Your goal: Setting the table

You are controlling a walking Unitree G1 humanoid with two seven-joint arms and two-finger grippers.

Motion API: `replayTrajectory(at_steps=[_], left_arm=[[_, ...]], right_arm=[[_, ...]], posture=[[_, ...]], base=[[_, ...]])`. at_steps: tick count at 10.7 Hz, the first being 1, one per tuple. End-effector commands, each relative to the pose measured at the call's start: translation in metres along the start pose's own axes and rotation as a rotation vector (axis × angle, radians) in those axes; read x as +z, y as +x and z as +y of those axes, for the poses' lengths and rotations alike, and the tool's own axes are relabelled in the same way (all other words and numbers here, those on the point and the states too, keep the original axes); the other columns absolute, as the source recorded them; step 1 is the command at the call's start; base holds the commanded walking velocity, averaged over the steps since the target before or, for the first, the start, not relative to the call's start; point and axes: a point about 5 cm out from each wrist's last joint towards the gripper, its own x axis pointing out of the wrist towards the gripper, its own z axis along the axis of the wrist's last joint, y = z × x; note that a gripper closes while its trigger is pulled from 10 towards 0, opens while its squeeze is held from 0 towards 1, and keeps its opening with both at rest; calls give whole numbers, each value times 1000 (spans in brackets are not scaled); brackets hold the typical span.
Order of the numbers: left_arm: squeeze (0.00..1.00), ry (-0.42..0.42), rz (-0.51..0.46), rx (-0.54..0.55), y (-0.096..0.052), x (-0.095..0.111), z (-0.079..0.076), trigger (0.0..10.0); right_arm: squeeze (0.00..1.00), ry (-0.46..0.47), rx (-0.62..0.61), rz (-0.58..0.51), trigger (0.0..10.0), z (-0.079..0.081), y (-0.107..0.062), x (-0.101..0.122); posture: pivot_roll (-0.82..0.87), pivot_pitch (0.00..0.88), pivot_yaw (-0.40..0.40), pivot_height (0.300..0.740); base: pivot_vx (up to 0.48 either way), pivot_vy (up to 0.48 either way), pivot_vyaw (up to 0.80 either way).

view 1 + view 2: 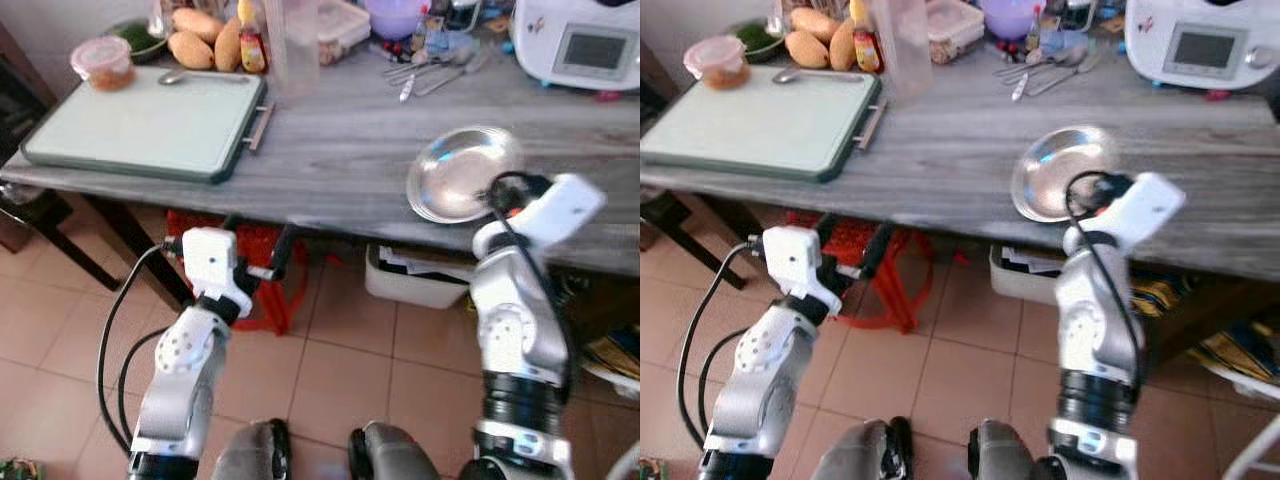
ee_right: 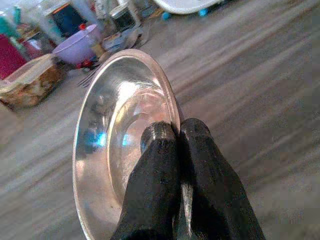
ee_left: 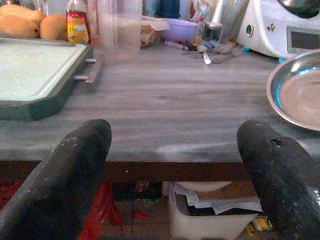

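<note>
The plate [image 1: 462,175] is held tilted above the bench's [image 1: 340,160] near edge, on the robot's right. The right claw [image 2: 175,131] is pinched tight on its near rim, fingers closed together. The left claw [image 3: 172,145] hangs wide open and empty, short of the bench edge, well apart from the plate. Open bench lies to the plate's left.

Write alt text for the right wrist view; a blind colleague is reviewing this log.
The right pincer, its two black fingers pressed together, grips the rim of a shiny steel plate tilted above a grey wood-grain table. Blurred behind it are a purple bowl and scattered cutlery.
</note>
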Motion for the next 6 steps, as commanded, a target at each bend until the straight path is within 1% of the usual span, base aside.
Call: replayTrajectory(at_steps=[1, 2, 4, 5, 6], left_arm=[[0, 15, 0, 16, -1, 3, 2, 10000], [0, 13, 0, 17, -1, 4, 2, 10000], [0, 16, 10, 15, -1, 2, 1, 10000], [0, 19, 20, 11, -3, 1, 0, 10000], [0, 22, 23, 9, -3, 1, -1, 10000]], right_arm=[[0, 43, 27, 13, 10000, 7, 2, 2], [0, 108, 52, 48, 10000, 11, 4, -1], [0, 148, 76, 77, 10000, 19, 9, -4], [0, 197, 78, 105, 10000, 24, 16, -7], [0, 207, 86, 124, 10000, 28, 19, -9]], posture=[[-68, 183, 35, 740], [-68, 183, 36, 740], [-71, 185, 44, 740], [-69, 188, 46, 740], [-63, 191, 47, 740]], base=[[0, 0, 0], [0, 0, 0], [0, 0, 0], [0, 0, 0], [0, 0, 0]])
